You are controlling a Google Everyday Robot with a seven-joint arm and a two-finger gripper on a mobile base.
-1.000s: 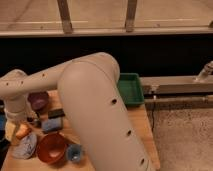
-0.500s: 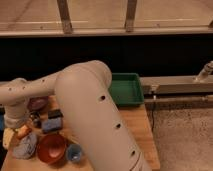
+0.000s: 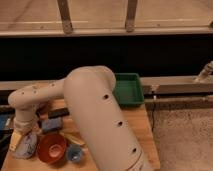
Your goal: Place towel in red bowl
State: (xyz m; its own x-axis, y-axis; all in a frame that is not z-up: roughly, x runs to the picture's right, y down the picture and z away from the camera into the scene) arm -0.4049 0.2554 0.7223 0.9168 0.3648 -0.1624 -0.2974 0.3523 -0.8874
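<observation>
At the table's [image 3: 136, 126] left edge, the hand [image 3: 22, 136] hovers over the towel [image 3: 26, 148], jaws apart, beside the red bowl [image 3: 51, 148].

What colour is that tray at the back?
Green: the tray, camera view. The claw hangs above the towel, far left.

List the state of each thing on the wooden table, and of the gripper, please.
Pale grey-blue cloth towel: lying crumpled beside the bowl, not in it.
Round red-orange bowl: upright, no towel inside.
Small blue cup: upright.
Green plastic tray: flat, nothing seen inside.
Gripper: open, low over the towel.
</observation>
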